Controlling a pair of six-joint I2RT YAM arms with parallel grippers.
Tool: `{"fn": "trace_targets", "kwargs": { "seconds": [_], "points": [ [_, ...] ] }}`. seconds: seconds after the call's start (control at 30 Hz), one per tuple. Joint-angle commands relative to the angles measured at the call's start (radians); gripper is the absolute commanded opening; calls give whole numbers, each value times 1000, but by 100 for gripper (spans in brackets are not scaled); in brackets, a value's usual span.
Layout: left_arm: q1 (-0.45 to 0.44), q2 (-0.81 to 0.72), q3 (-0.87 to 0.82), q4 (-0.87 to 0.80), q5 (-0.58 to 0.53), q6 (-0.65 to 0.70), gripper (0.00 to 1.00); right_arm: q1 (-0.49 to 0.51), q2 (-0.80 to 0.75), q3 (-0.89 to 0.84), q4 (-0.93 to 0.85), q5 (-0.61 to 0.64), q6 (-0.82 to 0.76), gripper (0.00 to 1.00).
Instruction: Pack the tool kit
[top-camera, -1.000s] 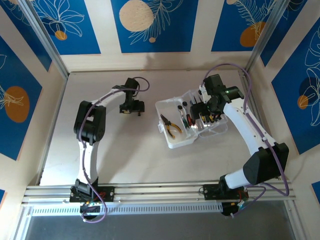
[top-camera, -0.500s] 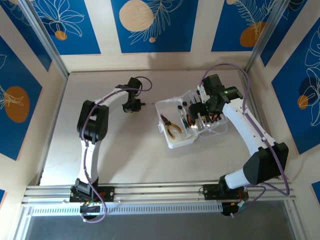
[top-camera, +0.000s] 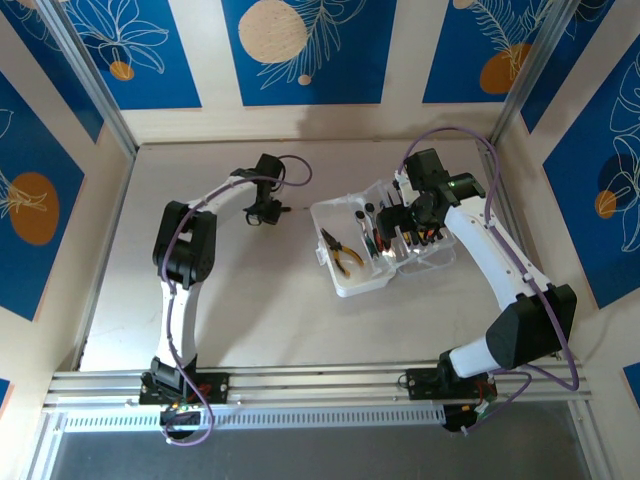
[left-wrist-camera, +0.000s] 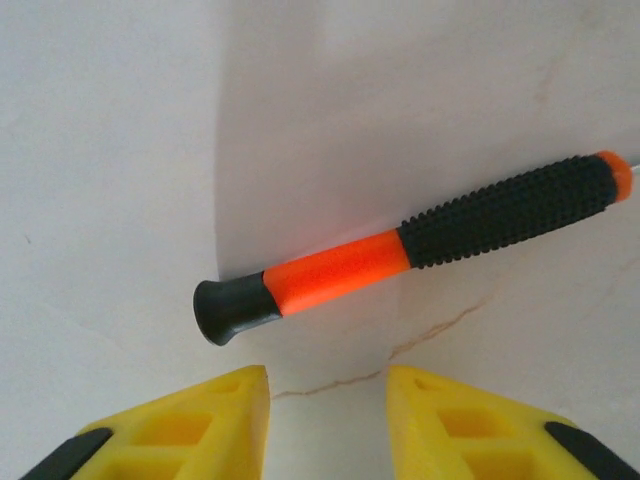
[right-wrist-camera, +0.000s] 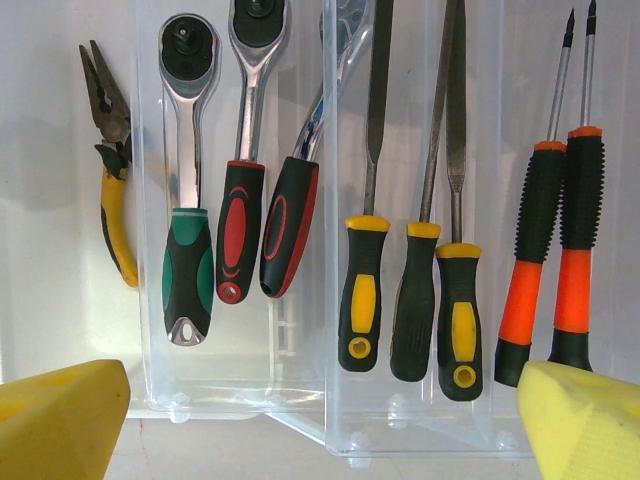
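I see the clear case lying open right of the table's centre, its tools side by side. An orange-and-black screwdriver lies on the table crosswise, just beyond the narrow, empty fingers of my left gripper. My right gripper is spread wide.

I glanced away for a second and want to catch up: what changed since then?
The left gripper narrowed its fingers, barely shifting; the orange-and-black screwdriver lies on the table just ahead of them, not gripped. The right gripper stayed open over the clear case, and the tools in it did not move.
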Motion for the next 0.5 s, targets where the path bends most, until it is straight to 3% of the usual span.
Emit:
{"fn": "trace_targets", "kwargs": {
  "seconds": [0.0,0.47],
  "points": [
    [-3,-55,22,10,-23,153,38,2,0,19,-18,-25,7,99],
    [4,80,134,22,8,431,47,-5,-5,20,-28,-22,8,99]
  ]
}}
